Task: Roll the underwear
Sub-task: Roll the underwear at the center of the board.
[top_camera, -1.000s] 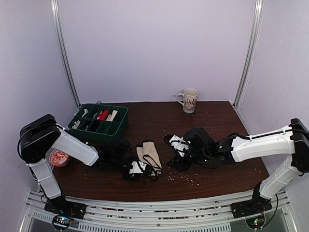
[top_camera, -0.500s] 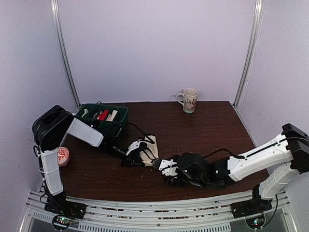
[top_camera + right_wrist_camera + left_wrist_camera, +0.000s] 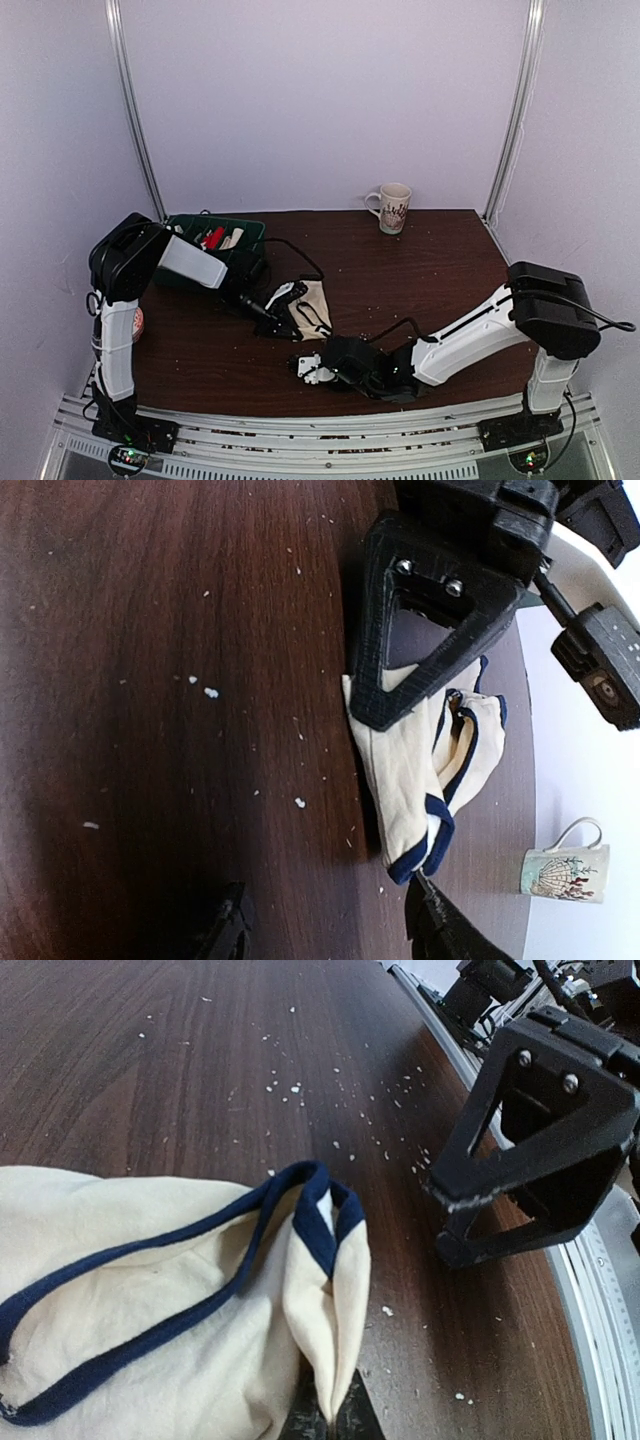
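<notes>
The underwear (image 3: 318, 300) is a cream piece with navy trim, lying bunched on the dark wood table (image 3: 450, 260). My left gripper (image 3: 326, 1418) is shut on a pinched fold of its edge (image 3: 330, 1300); from above this gripper (image 3: 290, 318) sits at the cloth's left side. My right gripper (image 3: 330, 932) stands open low over the table just short of the underwear (image 3: 415, 770), with nothing between its fingers. Its right fingertip (image 3: 432, 920) is close to the cloth's navy corner. From above, the right gripper (image 3: 305, 366) is nearer the front edge than the cloth.
A green divided tray (image 3: 248, 262) with small items stands at the back left. A patterned mug (image 3: 391, 207) is at the back centre. A red-patterned round object (image 3: 137, 322) lies by the left arm. White crumbs (image 3: 290, 1088) are scattered on the wood.
My right gripper has swept left and toward the front edge, ending just below the underwear. My left arm has drawn back, still holding the cloth, which shifted slightly away from the front.
</notes>
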`<action>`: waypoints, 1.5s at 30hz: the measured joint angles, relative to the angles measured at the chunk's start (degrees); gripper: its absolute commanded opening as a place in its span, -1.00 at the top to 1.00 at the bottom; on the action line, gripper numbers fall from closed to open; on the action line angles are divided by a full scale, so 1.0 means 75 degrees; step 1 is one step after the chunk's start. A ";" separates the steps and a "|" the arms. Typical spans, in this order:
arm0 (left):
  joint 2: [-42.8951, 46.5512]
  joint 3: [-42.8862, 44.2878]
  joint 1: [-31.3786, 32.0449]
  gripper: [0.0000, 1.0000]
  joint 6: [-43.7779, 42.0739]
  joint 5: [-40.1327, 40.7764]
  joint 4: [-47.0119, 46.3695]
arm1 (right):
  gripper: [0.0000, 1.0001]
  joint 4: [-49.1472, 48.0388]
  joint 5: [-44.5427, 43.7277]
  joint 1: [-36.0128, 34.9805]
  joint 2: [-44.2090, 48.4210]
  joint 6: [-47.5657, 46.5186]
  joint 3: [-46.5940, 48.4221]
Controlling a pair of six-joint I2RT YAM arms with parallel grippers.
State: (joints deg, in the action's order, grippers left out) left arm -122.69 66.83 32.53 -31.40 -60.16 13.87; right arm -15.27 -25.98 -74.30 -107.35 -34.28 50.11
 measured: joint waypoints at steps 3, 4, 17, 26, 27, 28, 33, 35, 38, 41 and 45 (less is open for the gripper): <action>-0.0099 0.0210 -0.0026 1.00 -0.0052 -0.0085 0.0271 | 0.02 -0.0134 -0.0184 0.0032 -0.0440 -0.0271 0.0321; -0.0102 0.0227 -0.0029 1.00 -0.0067 -0.0087 0.0312 | 0.05 -0.0181 -0.0221 0.0055 -0.0545 -0.0358 0.0423; -0.0108 0.0262 -0.0032 1.00 -0.0198 -0.0096 0.0446 | 0.40 -0.0434 -0.0548 0.0603 -0.1119 -0.0670 0.0871; -0.0108 0.0265 -0.0041 1.00 -0.0268 -0.0122 0.0548 | 0.77 -0.0149 -0.0391 0.0699 -0.1276 -0.0638 0.1139; -0.0108 0.0265 -0.0041 0.97 -0.0280 -0.0125 0.0557 | 0.81 -0.0099 -0.0358 0.0708 -0.1294 -0.0638 0.1183; -0.0108 0.0265 -0.0041 0.81 -0.0286 -0.0125 0.0560 | 0.86 -0.0029 -0.0312 0.0723 -0.1311 -0.0583 0.1236; -0.0108 0.0242 -0.0041 0.49 -0.0309 -0.0175 0.0562 | 0.99 0.0431 -0.0157 0.0810 -0.1346 -0.0367 0.1472; -0.0093 0.0184 -0.0041 0.35 -0.0350 -0.0230 0.0527 | 0.99 0.0787 -0.0105 0.0828 -0.1346 -0.0119 0.1635; 0.0026 0.0009 -0.0044 0.20 -0.0428 -0.0358 0.0469 | 1.00 0.1297 0.0044 0.0833 -0.1300 0.0437 0.1827; 0.0291 -0.0303 -0.0041 0.10 -0.0519 -0.0309 0.0323 | 0.99 0.1900 0.0385 0.0836 -0.1070 0.1174 0.1839; 0.0906 -0.1003 -0.0041 -0.01 -0.0571 -0.0058 0.0015 | 0.99 0.2460 0.0968 0.0836 -0.0536 0.2107 0.1518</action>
State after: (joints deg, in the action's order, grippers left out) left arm -115.90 59.31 32.23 -35.68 -60.60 13.98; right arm 3.18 -18.72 -68.03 -111.37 -18.48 61.49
